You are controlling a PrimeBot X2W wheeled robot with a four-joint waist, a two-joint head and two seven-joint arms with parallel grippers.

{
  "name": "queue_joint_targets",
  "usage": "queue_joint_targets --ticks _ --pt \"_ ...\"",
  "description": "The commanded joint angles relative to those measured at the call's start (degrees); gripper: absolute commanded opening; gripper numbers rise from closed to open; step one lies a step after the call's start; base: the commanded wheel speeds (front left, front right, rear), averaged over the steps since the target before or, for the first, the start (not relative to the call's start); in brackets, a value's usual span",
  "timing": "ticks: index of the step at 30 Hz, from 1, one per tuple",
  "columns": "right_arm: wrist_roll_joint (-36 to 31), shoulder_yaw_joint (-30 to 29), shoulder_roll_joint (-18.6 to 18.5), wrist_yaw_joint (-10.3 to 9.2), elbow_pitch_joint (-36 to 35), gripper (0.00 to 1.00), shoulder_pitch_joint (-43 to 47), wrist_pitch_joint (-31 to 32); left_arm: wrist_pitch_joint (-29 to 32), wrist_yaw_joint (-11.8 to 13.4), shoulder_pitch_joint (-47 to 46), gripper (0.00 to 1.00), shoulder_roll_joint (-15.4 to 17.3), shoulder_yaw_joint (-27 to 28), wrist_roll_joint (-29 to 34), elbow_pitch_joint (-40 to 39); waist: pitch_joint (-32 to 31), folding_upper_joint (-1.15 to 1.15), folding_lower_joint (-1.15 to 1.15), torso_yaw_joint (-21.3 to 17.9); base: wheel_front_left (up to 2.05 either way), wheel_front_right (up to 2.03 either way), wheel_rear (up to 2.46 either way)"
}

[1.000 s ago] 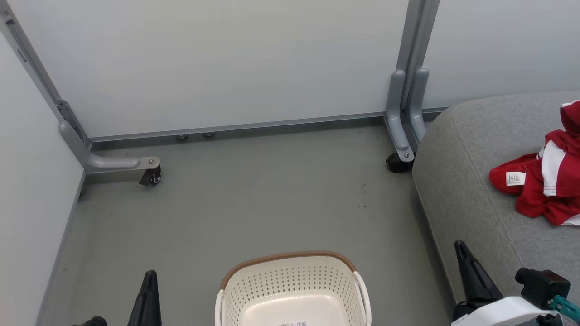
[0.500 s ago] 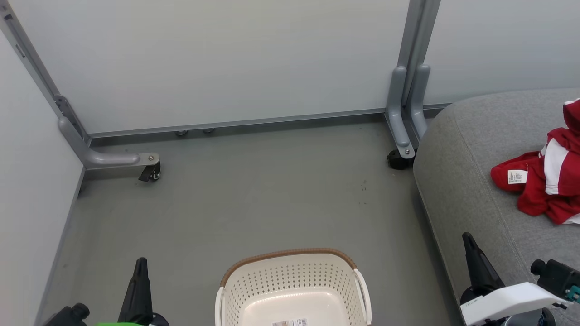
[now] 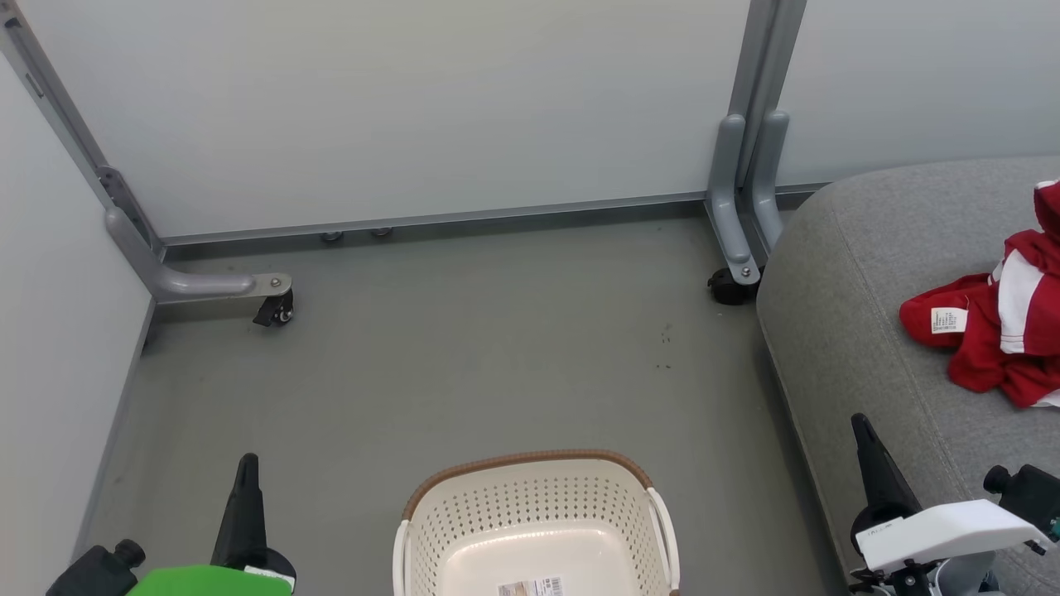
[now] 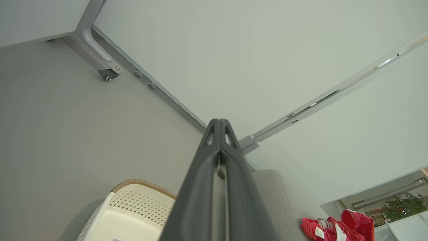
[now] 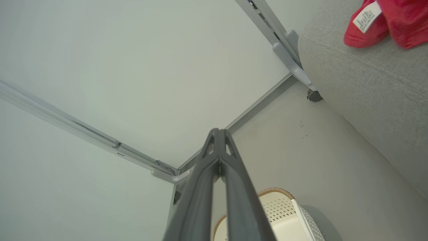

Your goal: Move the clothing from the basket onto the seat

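One limp, light heap of soft red clothing [image 3: 981,364] on the grey fabric seat [image 3: 836,331] is probably best pinched at a fold. Left gripper [image 4: 219,125] and right gripper [image 5: 219,134] are pressed together, empty.

clothing [image 3: 990,368] care tag [image 3: 948,320] print too small, basket [image 3: 530,458] sticker [image 3: 532,588] perhaps barcoded, unreadable

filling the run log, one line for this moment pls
clothing: on seat | basket: no clothing seen | left pincer: shut | right pincer: shut
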Motion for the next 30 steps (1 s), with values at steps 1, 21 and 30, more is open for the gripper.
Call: queue_joint_targets --ticks 1,21,30 --pt "1.8 -0.4 -0.2 -0.03 -0.3 0.00 -1.6 0.4 0.3 -0.5 -1.9 0.00 0.5 0.4 -1.6 -0.3 0.1 0.00 0.00 0.0 0.00 0.00 0.00" --pt "14.1 -2.0 0.2 -0.04 1.3 0.00 -3.7 3.7 3.6 -0.6 -5.3 0.00 0.6 1.9 -13.6 1.8 0.9 0.00 0.00 0.1 0.00 0.00 0.00" --pt "18.7 -2.7 0.4 -0.05 1.9 0.00 -4.5 5.0 4.9 -0.7 -6.5 0.00 0.5 2.5 -18.0 2.7 1.3 0.00 0.00 0.2 0.00 0.00 0.00"
